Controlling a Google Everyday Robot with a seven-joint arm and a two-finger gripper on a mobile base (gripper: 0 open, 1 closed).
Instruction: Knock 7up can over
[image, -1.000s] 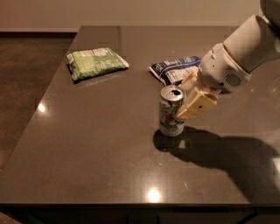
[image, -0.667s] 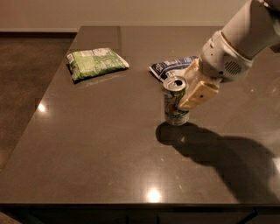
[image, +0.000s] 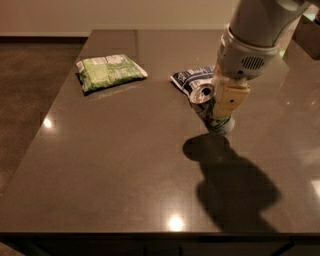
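7up can (image: 209, 111) now tilts further left, gripper (image: 227, 101) against its right side over the tabletop (image: 125, 150); grip cannot tell. looks light, stiff, slick: push near top rim.

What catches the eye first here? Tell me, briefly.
The can, tilted with its top leaning left, stands right of the table's middle, with the gripper against its right side. Behind lie a green bag at far left and a blue bag just beyond the can.
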